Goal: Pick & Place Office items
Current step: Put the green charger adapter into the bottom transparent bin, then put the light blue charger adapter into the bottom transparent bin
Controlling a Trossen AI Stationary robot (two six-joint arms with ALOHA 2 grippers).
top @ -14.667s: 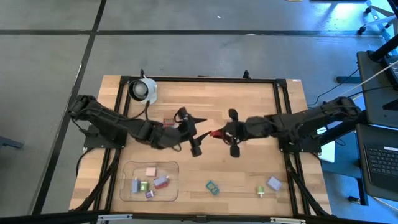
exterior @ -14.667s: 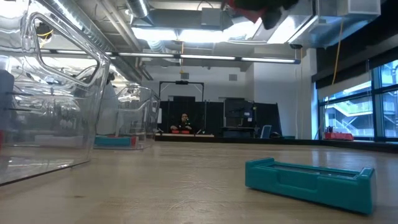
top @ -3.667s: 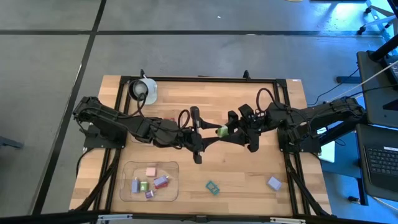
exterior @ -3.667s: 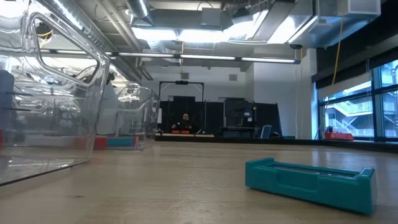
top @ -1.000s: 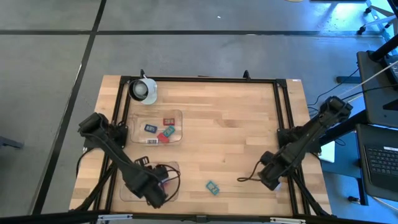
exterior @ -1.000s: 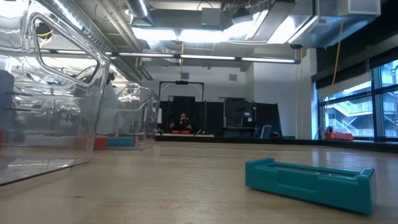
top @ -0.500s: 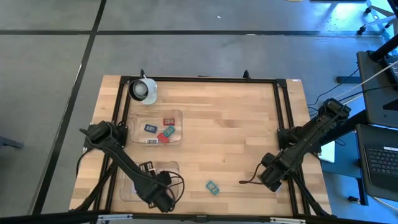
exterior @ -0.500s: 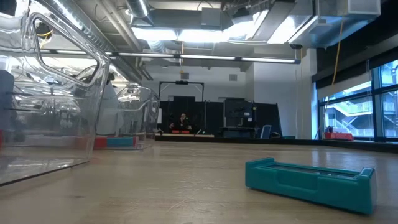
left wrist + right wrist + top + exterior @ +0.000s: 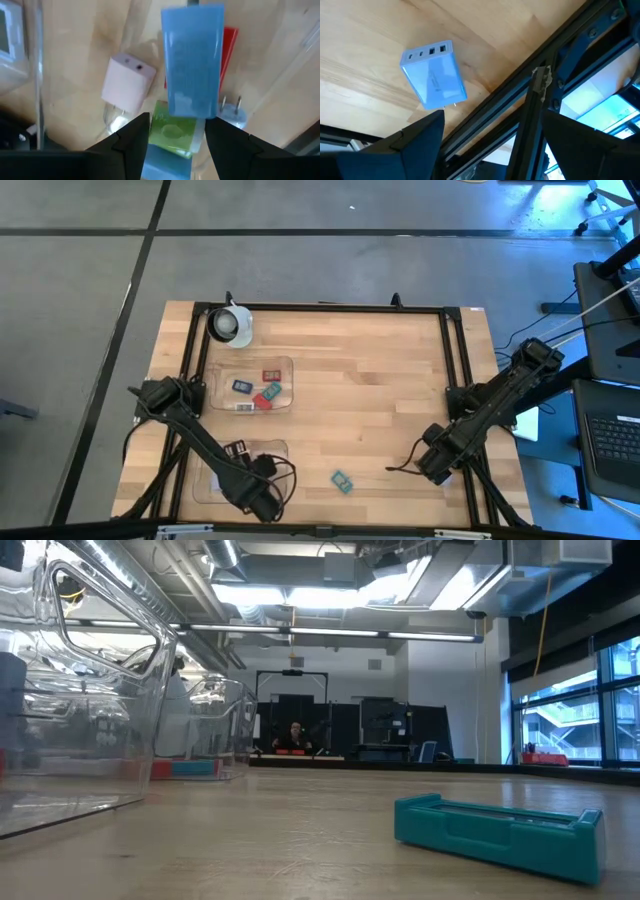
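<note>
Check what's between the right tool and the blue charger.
Nothing. In the right wrist view, only bare wooden table separates the open right tool from the blue charger lying ahead of it.

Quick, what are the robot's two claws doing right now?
Left gripper: open over the tray, holding nothing.
Right gripper: open, empty, above the blue charger.

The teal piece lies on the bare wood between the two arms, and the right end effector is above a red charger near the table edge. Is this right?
Not quite: the charger below the right end effector is light blue, not red, as the right wrist view shows. The rest holds: the teal piece lies on bare wood between the arms.
</note>
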